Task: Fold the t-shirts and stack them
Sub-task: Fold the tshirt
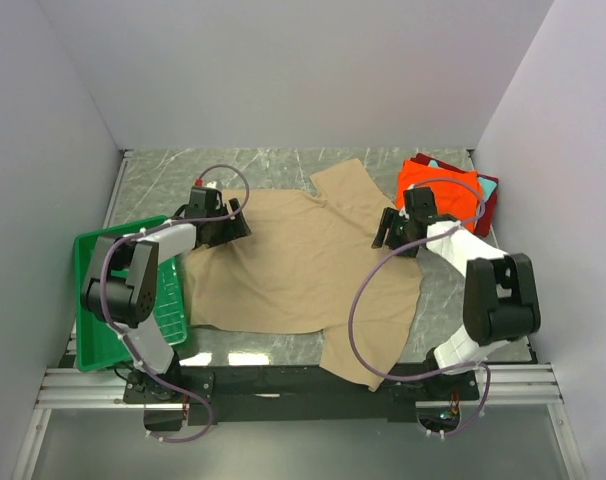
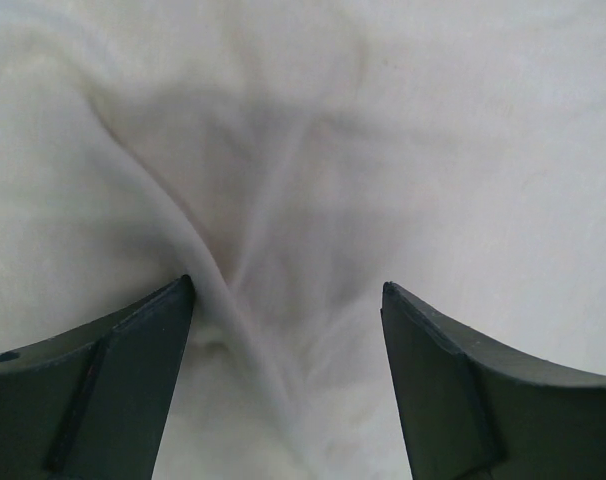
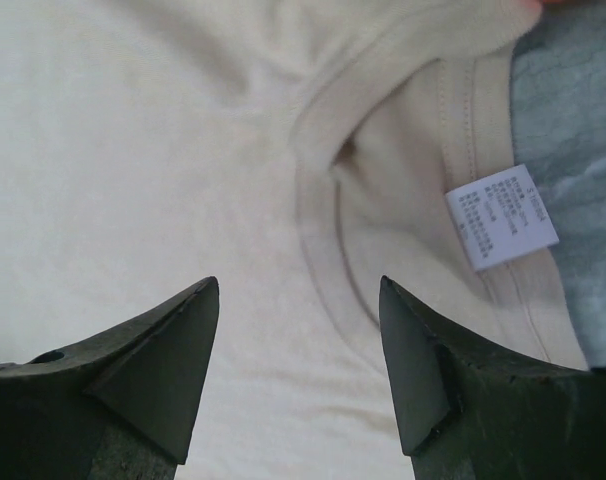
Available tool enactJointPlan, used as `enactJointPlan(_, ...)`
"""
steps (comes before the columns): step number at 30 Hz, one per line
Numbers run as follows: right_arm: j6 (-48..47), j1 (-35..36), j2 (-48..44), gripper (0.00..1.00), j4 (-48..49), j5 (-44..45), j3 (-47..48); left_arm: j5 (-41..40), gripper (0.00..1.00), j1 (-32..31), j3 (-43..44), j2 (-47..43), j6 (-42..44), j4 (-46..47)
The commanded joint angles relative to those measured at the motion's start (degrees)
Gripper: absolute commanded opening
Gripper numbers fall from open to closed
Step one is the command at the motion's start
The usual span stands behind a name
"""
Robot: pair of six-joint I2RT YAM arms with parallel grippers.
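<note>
A large tan t-shirt [image 1: 303,270] lies spread flat on the table's middle. My left gripper [image 1: 223,228] is open at the shirt's left part, low over wrinkled cloth [image 2: 283,200] with a raised fold running between the jaws. My right gripper [image 1: 391,232] is open at the shirt's right part, low over the collar [image 3: 323,240] and its white label [image 3: 501,218]. A folded orange t-shirt [image 1: 438,190] lies at the back right on top of a dark red one [image 1: 489,212] and a teal one [image 1: 488,186].
A green plastic tray [image 1: 93,310] sits at the left edge beside the left arm. Grey walls close in the left, back and right. Marble tabletop [image 1: 163,180] shows at the back left and near the front edge.
</note>
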Motion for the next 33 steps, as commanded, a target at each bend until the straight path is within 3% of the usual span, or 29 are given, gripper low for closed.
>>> enactJointPlan(1, -3.4, 1.91, -6.88, 0.72, -2.46, -0.82, 0.19, -2.18, 0.82, -0.4, -0.26, -5.73, 1.12, -4.79)
enactJointPlan(5, -3.23, 4.29, -9.7, 0.72, -2.91, -1.87, -1.65, -4.82, 0.83, -0.4, -1.41, -10.83, 1.74, -7.07)
enactJointPlan(10, -2.0, 4.99, -9.79, 0.71, 0.07, -6.44, -4.38, -5.27, 0.84, 0.47, -2.81, -10.32, 2.62, -7.6)
enactJointPlan(19, -2.61, 5.43, -1.72, 0.7, -0.27, -7.59, -2.54, -2.64, 0.85, 4.52, -5.98, -6.1, 3.06, -2.95)
enactJointPlan(33, -4.63, 2.63, 9.81, 0.68, -4.75, -5.83, 6.07, -2.19, 0.85, 5.66, -0.71, 2.42, 4.29, -3.21)
